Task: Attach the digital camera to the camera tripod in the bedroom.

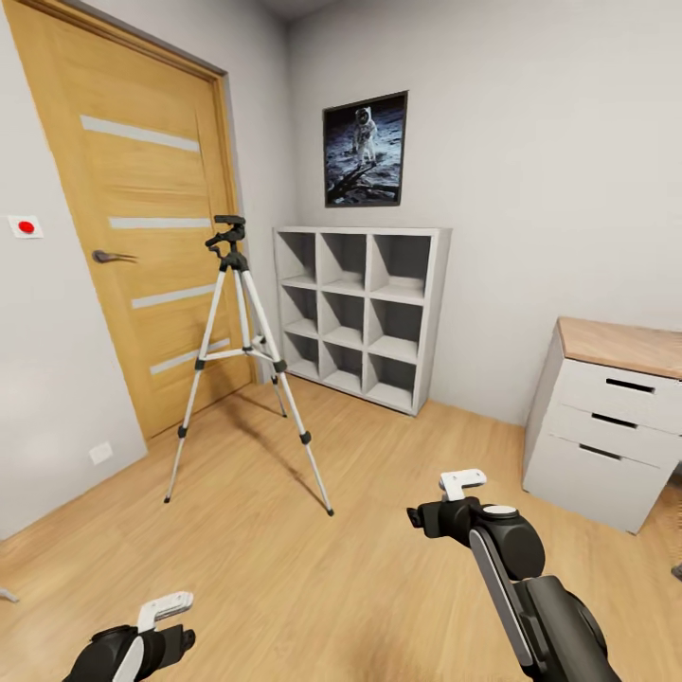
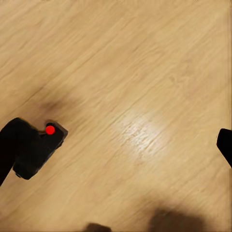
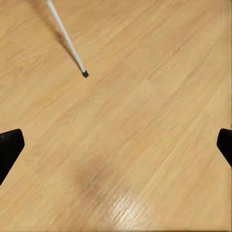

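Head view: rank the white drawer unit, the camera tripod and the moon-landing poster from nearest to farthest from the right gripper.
From the right gripper:
1. The camera tripod, standing on the wood floor to the left, in front of the oak door.
2. The white drawer unit, at the right wall.
3. The moon-landing poster, high on the far wall above the cube shelf.
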`<state>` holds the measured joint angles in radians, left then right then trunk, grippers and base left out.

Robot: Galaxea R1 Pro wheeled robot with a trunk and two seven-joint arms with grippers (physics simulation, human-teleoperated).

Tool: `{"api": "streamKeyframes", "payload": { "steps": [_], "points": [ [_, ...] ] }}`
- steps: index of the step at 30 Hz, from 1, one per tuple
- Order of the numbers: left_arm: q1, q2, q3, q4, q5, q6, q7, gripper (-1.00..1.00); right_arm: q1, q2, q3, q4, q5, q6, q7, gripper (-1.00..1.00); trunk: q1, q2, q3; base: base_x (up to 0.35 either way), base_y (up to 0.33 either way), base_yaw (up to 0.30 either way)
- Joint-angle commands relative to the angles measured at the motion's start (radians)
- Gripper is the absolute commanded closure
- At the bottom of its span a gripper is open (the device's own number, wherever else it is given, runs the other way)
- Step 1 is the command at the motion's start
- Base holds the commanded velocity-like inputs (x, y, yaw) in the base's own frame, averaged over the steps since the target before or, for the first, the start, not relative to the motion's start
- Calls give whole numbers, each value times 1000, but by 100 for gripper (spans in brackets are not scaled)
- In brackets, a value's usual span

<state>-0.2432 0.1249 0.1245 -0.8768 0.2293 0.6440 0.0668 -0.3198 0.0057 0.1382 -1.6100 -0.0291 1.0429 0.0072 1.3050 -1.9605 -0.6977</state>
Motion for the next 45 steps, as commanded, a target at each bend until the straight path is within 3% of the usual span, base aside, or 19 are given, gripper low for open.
{"api": "streamKeyframes", "payload": {
  "steps": [1,9,36,41,45],
  "points": [
    [0,0,0,-2,11,5,7,-100,-1,0,0,-1,-2,4,0,-100,0,-1,-1,0,0,-163],
    [-1,0,-2,-2,18,0,21,-100,-1,-1,-1,-1,-2,4,0,-100,0,-1,-1,0,114,-71],
    [-1,-5,-4,-1,22,0,23,-100,-1,5,-3,-1,-2,4,-1,-100,0,-1,-1,0,305,-3],
    [-1,-15,2,-3,28,12,20,-100,-1,5,-6,0,-2,4,-1,-100,0,-1,-1,0,107,0],
    [-1,-26,6,-5,30,34,18,-100,-1,5,-7,-1,-2,4,-1,-100,15,-29,-14,0,35,0]
  ]
}}
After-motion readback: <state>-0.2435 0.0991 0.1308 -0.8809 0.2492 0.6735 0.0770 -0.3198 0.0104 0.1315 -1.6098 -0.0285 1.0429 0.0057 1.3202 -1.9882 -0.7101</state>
